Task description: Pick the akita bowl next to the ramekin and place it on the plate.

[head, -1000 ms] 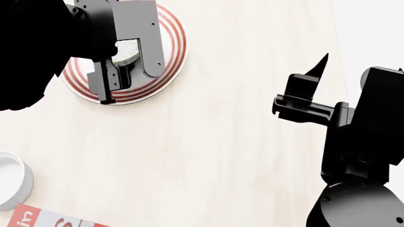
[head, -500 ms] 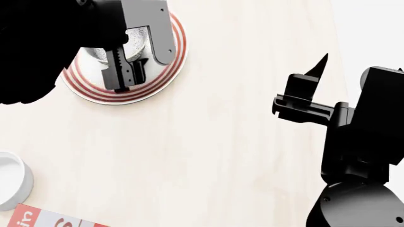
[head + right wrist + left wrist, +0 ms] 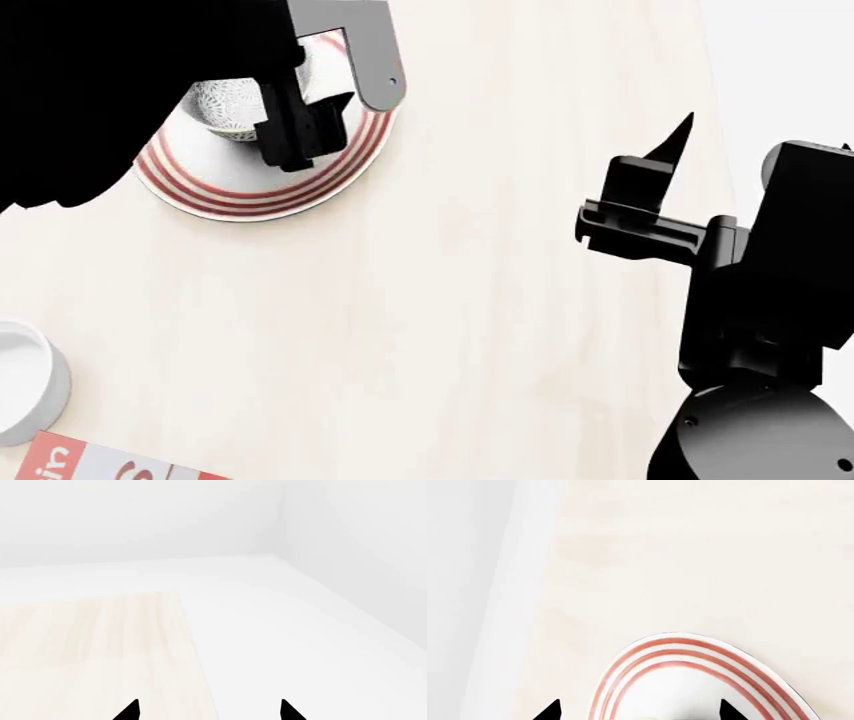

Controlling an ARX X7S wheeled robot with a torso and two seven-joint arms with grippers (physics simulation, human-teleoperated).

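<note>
Only head view shows bowl (image 3: 224, 106), ramekin (image 3: 24, 392)

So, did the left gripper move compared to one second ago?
Yes. In the head view the left gripper has moved toward the plate's far edge, uncovering the bowl on it.

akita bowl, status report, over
Left gripper open, above the plate. Akita bowl sits on plate, released. Right gripper idle, empty. Nothing in the way.
</note>
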